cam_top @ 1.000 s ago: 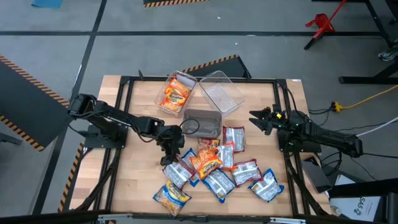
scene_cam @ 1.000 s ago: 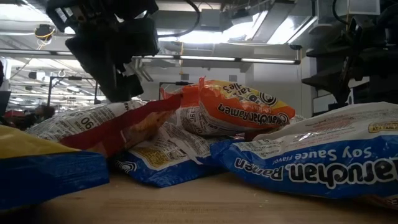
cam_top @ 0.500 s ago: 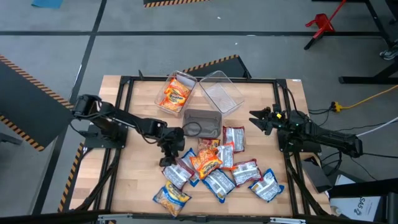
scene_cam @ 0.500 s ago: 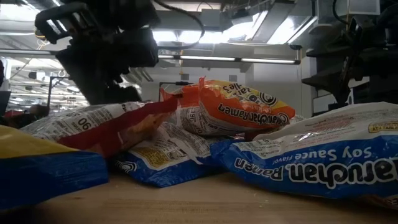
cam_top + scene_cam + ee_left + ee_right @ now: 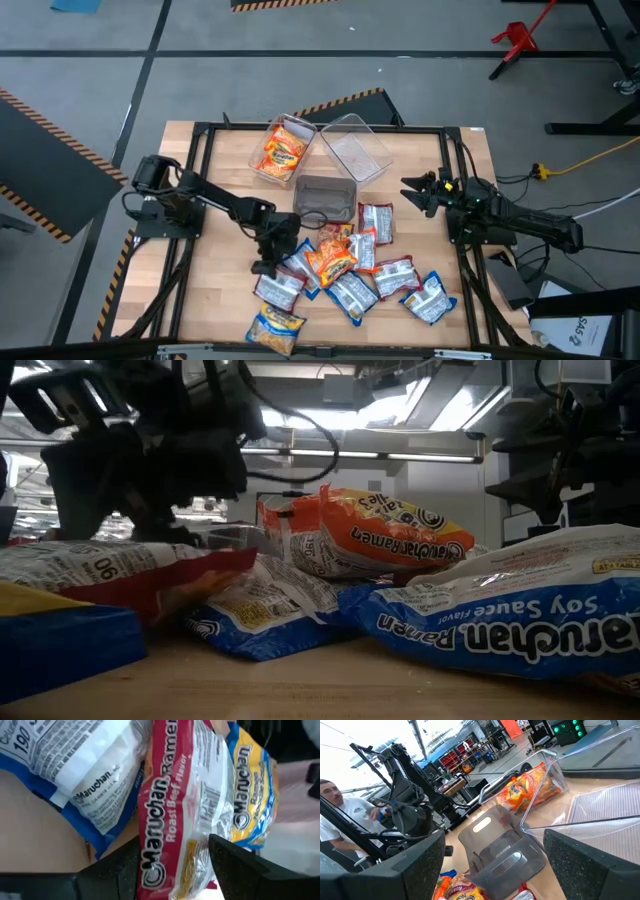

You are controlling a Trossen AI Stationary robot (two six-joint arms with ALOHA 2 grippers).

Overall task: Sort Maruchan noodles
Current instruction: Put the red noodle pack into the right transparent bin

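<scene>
Between left gripper jaws, red-and-white packet, jaws closing on it

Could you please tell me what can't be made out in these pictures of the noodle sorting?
- Left gripper: high view, its own body hides whether the fingers press the red packet; the left wrist view shows the packet between them, contact unclear.
- Packet count: high view, the pile overlaps itself.
- Grey bin: the high view shows it empty.
- Right gripper: open by the right wrist view, idle near the table's right edge.
</scene>
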